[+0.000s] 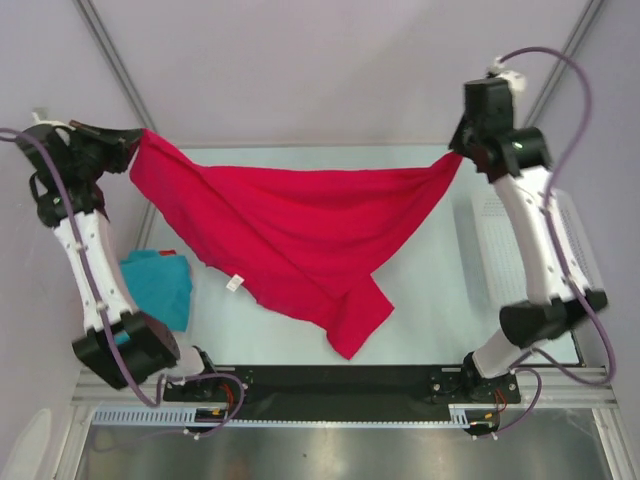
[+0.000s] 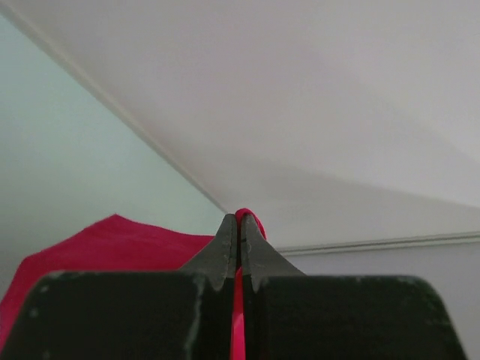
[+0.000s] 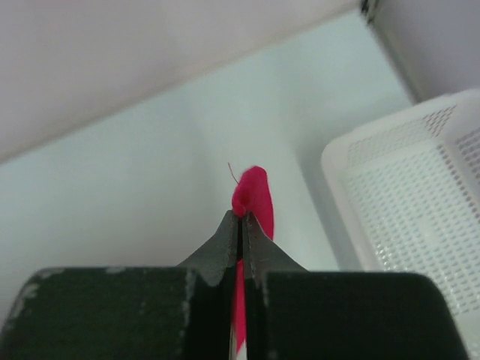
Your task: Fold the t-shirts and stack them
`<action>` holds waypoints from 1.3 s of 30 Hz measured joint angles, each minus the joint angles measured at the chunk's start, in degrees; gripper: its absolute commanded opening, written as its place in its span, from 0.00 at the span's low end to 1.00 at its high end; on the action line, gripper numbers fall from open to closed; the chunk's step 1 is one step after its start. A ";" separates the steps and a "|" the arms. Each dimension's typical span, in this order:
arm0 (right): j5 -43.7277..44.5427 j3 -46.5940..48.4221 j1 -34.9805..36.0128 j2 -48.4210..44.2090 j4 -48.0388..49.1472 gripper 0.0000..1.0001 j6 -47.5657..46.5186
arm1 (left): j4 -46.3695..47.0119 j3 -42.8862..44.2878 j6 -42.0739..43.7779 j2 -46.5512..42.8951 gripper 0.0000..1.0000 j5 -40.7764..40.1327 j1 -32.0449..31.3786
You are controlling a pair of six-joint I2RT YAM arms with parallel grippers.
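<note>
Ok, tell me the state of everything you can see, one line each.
red shirt: unfolded, hanging stretched between both pincers.
blue shirt: folded, lying on the stack at the left.
basket: upright, nothing visible inside.
left pincer: shut on red shirt.
right pincer: shut on red shirt.

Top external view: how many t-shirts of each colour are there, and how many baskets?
Crimson-pink t-shirt: 2
Teal-blue t-shirt: 1
White mesh basket: 1
Total: 4
</note>
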 measured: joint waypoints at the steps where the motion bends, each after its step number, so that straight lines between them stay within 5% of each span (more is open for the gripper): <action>1: -1.11 -0.55 -0.02 2.84 0.09 0.00 0.17 | 0.31 -0.02 0.00 2.67 0.00 0.22 -1.01; 10: -5.46 -5.49 0.57 19.10 0.48 0.01 0.61 | -1.18 -4.63 1.49 19.56 0.00 0.26 -8.46; 13: -5.40 -5.35 0.13 18.86 1.29 0.25 0.79 | -1.01 -4.68 2.14 19.56 0.00 0.44 -8.79; 18: -6.16 -5.29 -0.07 18.86 1.60 0.46 1.40 | -0.35 -4.68 3.67 19.43 0.00 0.44 -8.57; 25: -6.95 -6.60 5.53 18.47 1.86 0.48 1.70 | -0.20 -5.51 5.60 18.95 0.00 1.27 -8.57; 39: -13.68 -31.74 33.11 20.04 10.19 0.47 10.25 | 0.00 -10.08 8.22 16.65 0.00 1.57 -8.57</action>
